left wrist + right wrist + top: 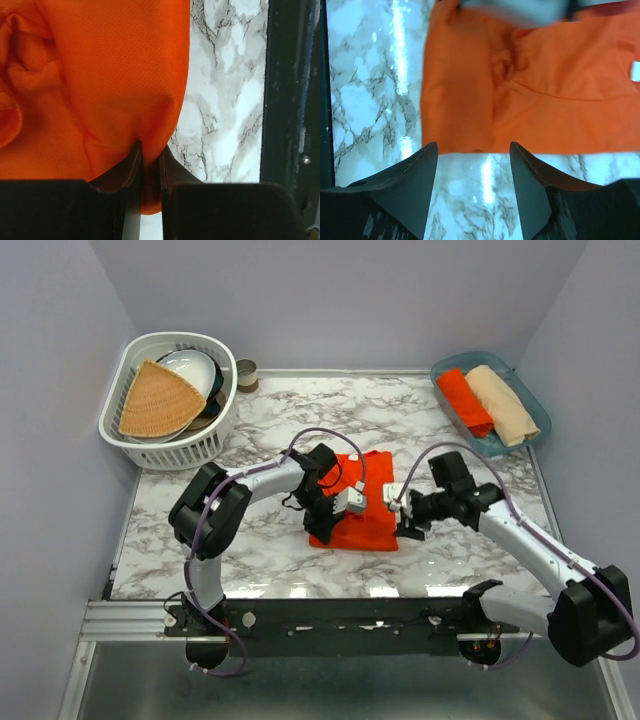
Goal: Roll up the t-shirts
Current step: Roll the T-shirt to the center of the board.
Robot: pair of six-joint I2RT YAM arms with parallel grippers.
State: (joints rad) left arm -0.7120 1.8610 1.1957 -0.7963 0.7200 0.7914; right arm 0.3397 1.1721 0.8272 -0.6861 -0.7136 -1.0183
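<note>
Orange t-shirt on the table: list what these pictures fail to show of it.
- Top view: the left pincer and its arm cover much of the t-shirt; the folds beneath are hidden.
- Left wrist view: the cloth runs off the top and left edges; its pinched edge vanishes between the fingers.
- Right wrist view: a blurred grey shape hides the far edge; a white patch is cut by the right edge.

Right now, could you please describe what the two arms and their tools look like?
Both the left arm and right arm have white links between bulky black joints, each trailed by a thin lilac cable. The left tool and right tool end in dark, tapering wedge-shaped fingers. No markings are legible.
</note>
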